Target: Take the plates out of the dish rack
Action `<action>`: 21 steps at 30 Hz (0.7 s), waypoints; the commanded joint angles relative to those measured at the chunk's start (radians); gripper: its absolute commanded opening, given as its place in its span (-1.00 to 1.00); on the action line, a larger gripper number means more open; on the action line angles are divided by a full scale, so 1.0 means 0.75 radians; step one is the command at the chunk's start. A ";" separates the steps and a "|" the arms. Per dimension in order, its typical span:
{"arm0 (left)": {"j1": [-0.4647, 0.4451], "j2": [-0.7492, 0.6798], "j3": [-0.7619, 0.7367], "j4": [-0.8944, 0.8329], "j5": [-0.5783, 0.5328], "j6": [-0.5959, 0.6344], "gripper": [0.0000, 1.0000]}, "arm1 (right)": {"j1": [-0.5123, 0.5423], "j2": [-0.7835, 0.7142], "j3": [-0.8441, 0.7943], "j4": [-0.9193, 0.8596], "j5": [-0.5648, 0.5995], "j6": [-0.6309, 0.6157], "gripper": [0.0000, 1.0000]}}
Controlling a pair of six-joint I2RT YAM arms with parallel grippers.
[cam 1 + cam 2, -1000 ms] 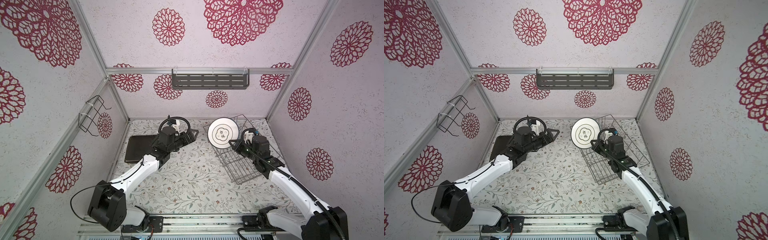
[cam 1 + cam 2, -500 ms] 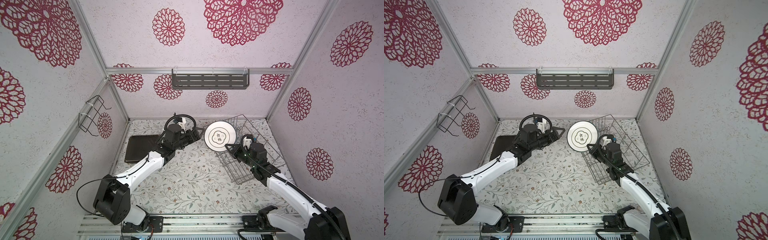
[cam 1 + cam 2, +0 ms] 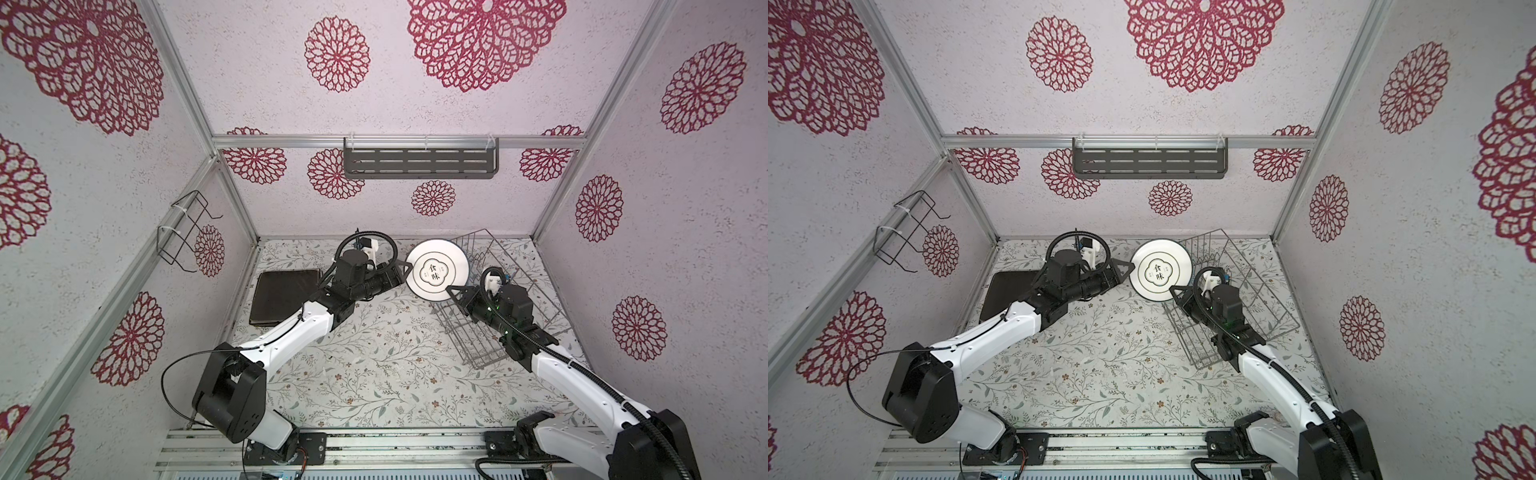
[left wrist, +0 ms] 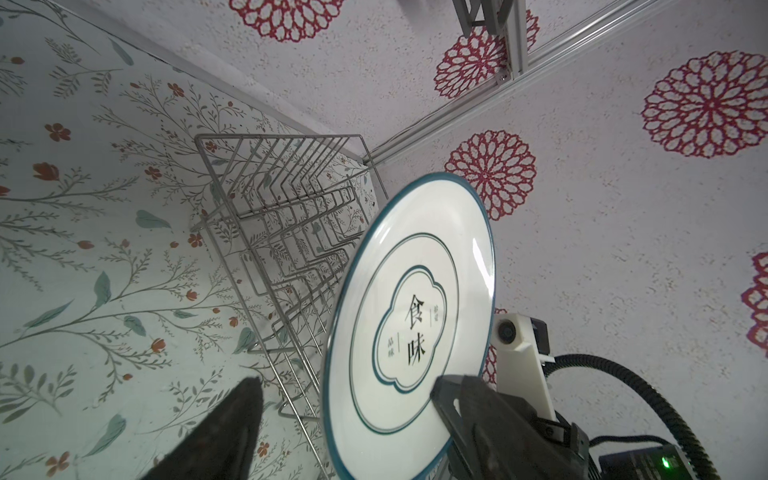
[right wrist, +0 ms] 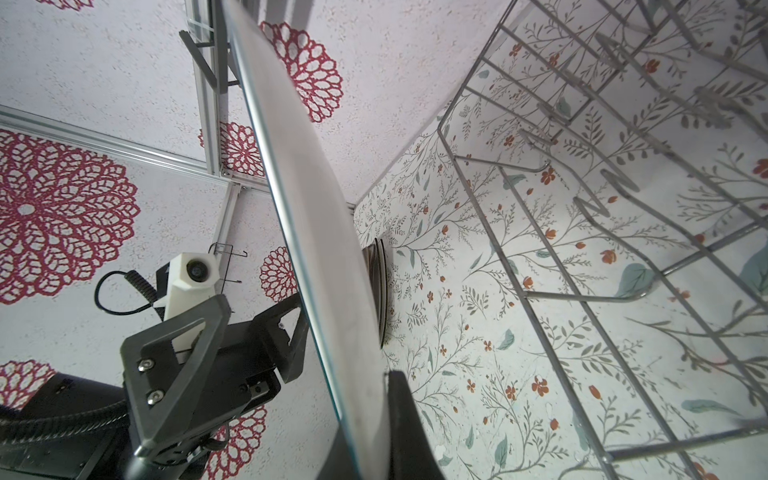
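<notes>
One round white plate (image 3: 436, 270), dark-rimmed and printed with black characters, is held raised and tilted just beside the dish rack (image 4: 278, 136); its lower rim is clamped by the right gripper (image 3: 453, 291), which is positioned over the rack's edge. Left gripper (image 3: 404, 271): jaws parted, set at the plate's rim farthest from the rack; contact cannot be told. A stack of dark square plates (image 3: 284, 297) is laid flat on the table (image 3: 374, 365), well apart from the rack.

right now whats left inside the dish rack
Only bare tines show in the dish rack, no plates. The right arm covers part of it. The round plate is outside, pinched in the right gripper.
</notes>
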 commanded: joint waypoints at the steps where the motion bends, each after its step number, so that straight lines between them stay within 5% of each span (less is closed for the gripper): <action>1: -0.015 0.022 -0.002 0.058 0.032 0.012 0.42 | 0.007 -0.007 0.038 0.134 -0.040 0.020 -1.00; 13: -0.015 0.062 -0.006 0.116 0.076 -0.031 -0.04 | 0.010 -0.010 0.036 0.147 -0.063 0.042 -1.00; 18: -0.013 0.063 0.005 0.097 0.063 -0.021 -0.46 | 0.009 -0.001 0.040 0.151 -0.072 0.042 -1.00; 21: -0.014 0.056 0.003 0.083 0.050 -0.013 -0.54 | 0.009 -0.001 0.038 0.176 -0.084 0.047 -1.00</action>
